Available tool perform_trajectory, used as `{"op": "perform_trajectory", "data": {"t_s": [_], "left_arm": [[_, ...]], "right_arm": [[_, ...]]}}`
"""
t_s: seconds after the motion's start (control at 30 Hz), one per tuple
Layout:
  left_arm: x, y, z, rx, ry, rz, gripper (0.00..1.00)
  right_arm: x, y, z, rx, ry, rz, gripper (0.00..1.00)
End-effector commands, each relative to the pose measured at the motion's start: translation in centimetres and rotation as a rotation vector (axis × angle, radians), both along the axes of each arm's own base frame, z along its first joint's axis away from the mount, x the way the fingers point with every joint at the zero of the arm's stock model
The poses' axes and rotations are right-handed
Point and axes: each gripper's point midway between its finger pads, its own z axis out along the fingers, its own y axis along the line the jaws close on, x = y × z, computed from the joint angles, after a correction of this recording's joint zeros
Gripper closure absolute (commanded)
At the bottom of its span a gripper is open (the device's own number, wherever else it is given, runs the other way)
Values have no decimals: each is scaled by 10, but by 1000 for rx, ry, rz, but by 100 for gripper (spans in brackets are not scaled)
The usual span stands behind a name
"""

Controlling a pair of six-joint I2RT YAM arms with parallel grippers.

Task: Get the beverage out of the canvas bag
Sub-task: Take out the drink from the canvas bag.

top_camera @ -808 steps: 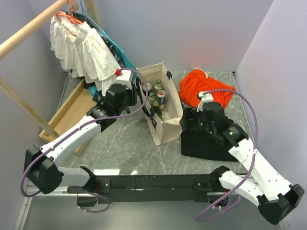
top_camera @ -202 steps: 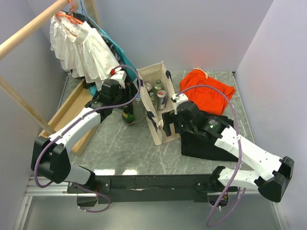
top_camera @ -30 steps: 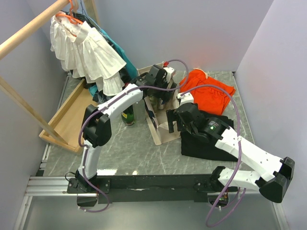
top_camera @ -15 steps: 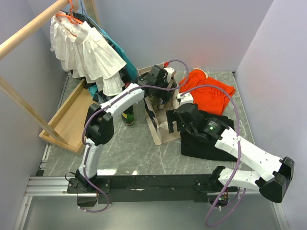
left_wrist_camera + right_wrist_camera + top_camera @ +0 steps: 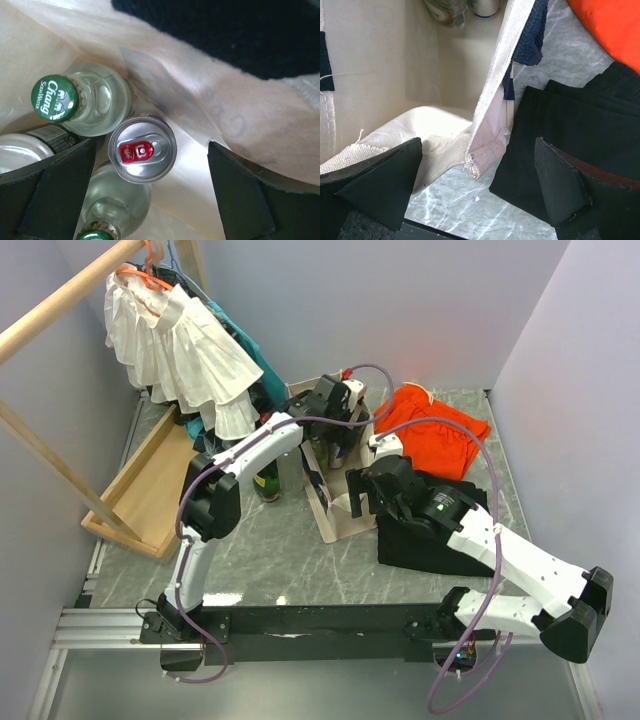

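Vertically standing can (image 5: 142, 156), lid up, inside canvas bag (image 5: 215, 117)

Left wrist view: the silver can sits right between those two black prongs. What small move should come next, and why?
Probably lower the left tool straight down around the can. Its jaws stand open with the can centred between them and nothing gripped yet. The green-capped bottle crowds the can's left side, so a straight drop looks safest before closing.
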Motion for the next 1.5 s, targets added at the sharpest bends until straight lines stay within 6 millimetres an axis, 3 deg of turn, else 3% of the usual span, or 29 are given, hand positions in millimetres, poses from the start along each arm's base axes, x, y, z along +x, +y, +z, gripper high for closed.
{"op": "perform_trajectory", "data": {"t_s": [0.0,0.3,0.7,1.1,1.47], "left_arm": [[10,-10,11,-28,-34,-8,1],[9,-10,-3,-12,-1,-3,1],[10,-9,-8,-9,10,4,4],[3,-4,-7,-2,26,7,10],[2,-3,-7,3,32,7,18]], "right_arm": [[-10,0,-16,-38,57,38,0],[-9,-2,-15,-42,53,27,0],[-8,-4,-12,-42,46,15,0],[-3,-17,27,33,-70,-66,0],[-2,-17,27,32,-66,-65,0]]}}
